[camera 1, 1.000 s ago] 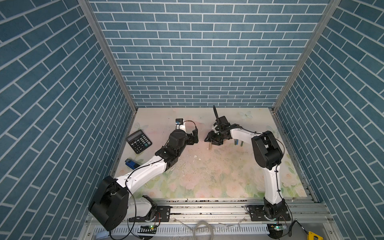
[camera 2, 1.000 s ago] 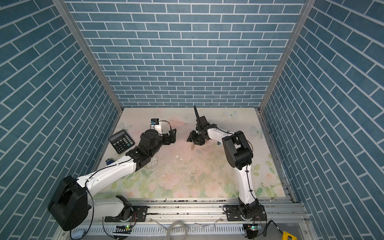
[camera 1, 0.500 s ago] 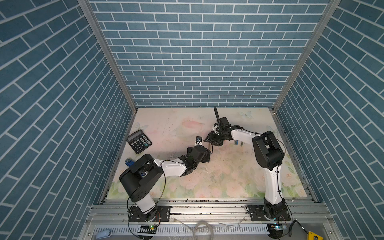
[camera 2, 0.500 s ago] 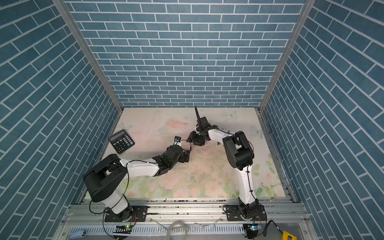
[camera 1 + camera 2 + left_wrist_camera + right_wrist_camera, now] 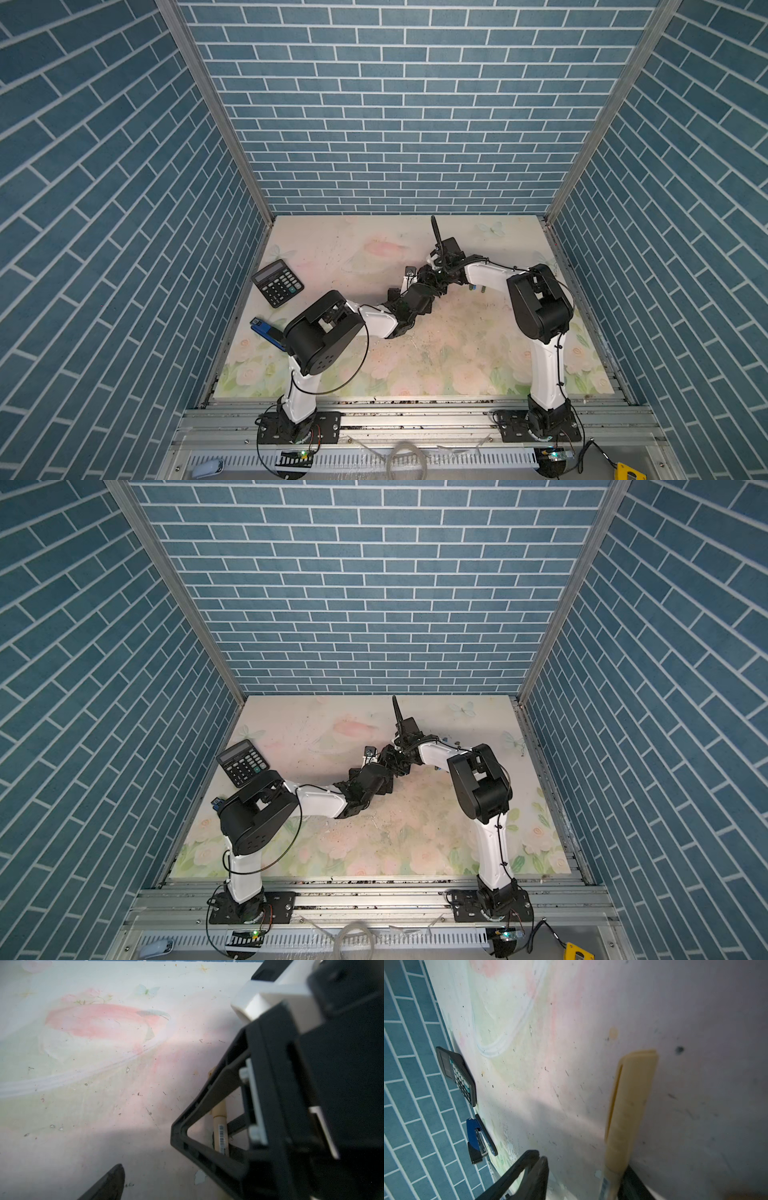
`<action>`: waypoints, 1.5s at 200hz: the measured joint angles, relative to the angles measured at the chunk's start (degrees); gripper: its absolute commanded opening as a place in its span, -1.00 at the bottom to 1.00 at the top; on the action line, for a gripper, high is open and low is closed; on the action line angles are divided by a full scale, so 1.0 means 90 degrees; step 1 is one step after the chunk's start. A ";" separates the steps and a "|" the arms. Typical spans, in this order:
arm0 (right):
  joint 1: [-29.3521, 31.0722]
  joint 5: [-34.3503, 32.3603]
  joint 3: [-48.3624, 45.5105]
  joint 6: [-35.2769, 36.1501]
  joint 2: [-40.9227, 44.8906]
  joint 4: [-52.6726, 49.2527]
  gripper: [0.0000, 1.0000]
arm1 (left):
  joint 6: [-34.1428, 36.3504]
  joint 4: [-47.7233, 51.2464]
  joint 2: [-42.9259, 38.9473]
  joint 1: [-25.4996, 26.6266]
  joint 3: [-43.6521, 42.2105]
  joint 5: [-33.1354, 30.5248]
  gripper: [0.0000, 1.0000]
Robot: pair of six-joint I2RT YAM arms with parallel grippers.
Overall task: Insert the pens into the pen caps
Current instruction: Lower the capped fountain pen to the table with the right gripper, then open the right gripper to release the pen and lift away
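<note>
Item: slim tan-gold plastic pen with cap (image 5: 627, 1109), clamped in right claw (image 5: 616, 1184), presented clear of floral bench (image 5: 374, 257). Left claw (image 5: 166, 1167) wide, empty, close alongside, likely to assist.

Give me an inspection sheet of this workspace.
Surface: floral-print tabletop, speckled with dark crumbs.
Job's things: capped tan plastic pen in the jaws of the right gripper; other pens and caps not made out.
Clutter: black desk calculator, blue stapler at the left edge.
Grippers: left gripper open beside the right one.
Cables: black cable loops along the left arm.
Surroundings: blue brick-pattern walls.
</note>
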State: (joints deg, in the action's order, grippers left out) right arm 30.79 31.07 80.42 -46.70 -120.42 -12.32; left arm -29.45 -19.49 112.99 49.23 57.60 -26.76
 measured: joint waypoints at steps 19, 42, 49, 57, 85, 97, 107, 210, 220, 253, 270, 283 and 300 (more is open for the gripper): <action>-0.0012 0.0056 -0.0080 -0.0044 0.0017 0.0095 0.04 | -0.0087 0.0153 0.0058 0.0000 0.0100 -0.0061 0.82; -0.0034 0.0134 -0.0155 -0.0119 0.0109 0.0107 0.03 | -0.0189 0.0347 0.0068 -0.0002 0.0107 -0.0255 0.77; -0.0034 0.0153 -0.0172 -0.0121 0.0151 0.0114 0.03 | -0.0228 0.0374 0.0068 -0.0015 0.0102 -0.0304 0.76; -0.0034 0.0177 -0.0185 -0.0121 0.0194 0.0112 0.03 | -0.0260 0.0396 0.0068 -0.0032 0.0095 -0.0340 0.74; -0.0034 0.0260 -0.0192 -0.0119 0.0296 0.0112 0.03 | -0.0347 0.0522 0.0080 -0.0090 0.0095 -0.0432 0.74; -0.0032 0.0284 -0.0192 -0.0117 0.0299 0.0097 0.03 | -0.0369 0.0520 0.0102 -0.0117 0.0095 -0.0452 0.74; -0.0032 0.0287 -0.0194 -0.0114 0.0301 0.0056 0.03 | -0.0374 0.0537 0.0119 -0.0146 0.0095 -0.0454 0.74; -0.0034 0.0270 -0.0617 0.0257 0.1120 -0.0675 -0.01 | -0.0306 0.0508 0.0104 -0.0347 -0.0024 -0.0277 0.74; -0.0036 0.0238 -0.0661 0.0321 0.1229 -0.0738 -0.01 | -0.0279 0.0461 0.0002 -0.0357 -0.0177 -0.0250 0.76; -0.0053 0.0085 -0.0702 0.0563 0.1843 -0.0971 0.03 | 0.0109 0.0702 -0.1178 -0.0379 -0.0770 -0.0151 0.98; -0.0097 -0.0083 -0.0692 0.0784 0.2365 -0.1105 0.07 | 0.0401 0.0903 -0.2101 -0.0389 -0.0743 -0.0131 0.99; -0.0143 -0.0321 -0.0658 0.1008 0.2783 -0.1214 0.09 | 0.0682 0.1202 -0.2868 -0.0391 -0.0600 -0.0119 0.99; -0.0168 -0.0687 -0.0631 0.1282 0.3320 -0.1358 0.70 | 0.0952 0.1792 -0.3679 -0.0389 -0.0257 -0.0185 0.99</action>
State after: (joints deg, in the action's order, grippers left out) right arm 29.28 24.88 74.74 -35.16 -90.54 -24.53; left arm -20.88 -3.36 79.88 45.74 55.29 -28.42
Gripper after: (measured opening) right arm 0.570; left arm 0.995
